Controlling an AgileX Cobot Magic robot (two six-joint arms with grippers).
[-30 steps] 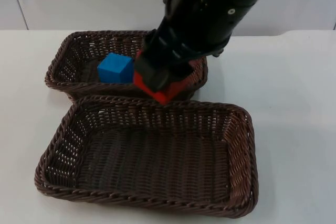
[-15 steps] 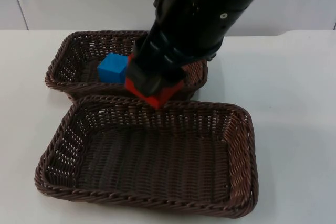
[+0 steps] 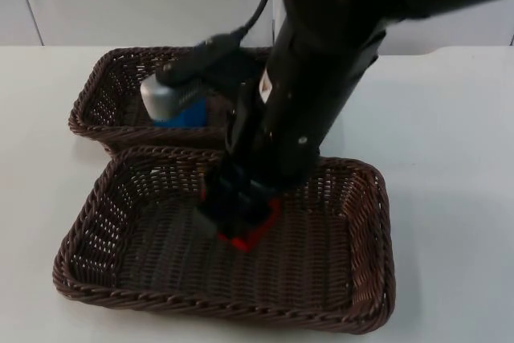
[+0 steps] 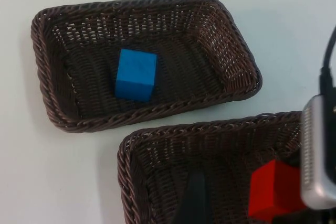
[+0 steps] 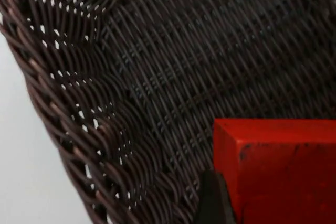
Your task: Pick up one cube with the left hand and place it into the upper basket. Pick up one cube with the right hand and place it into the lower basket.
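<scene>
Right claw [image 3: 238, 218] — pinching the red cube [image 3: 253, 229] — has dropped from the upper basket [image 3: 88, 106] (blue cube [image 4: 136, 74] inside) into the lower basket [image 3: 365, 279].

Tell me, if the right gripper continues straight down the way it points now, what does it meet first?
Most likely the woven floor of the lower basket: the right gripper points down into it, shut on the red cube. How far above the floor it is remains unclear.
</scene>
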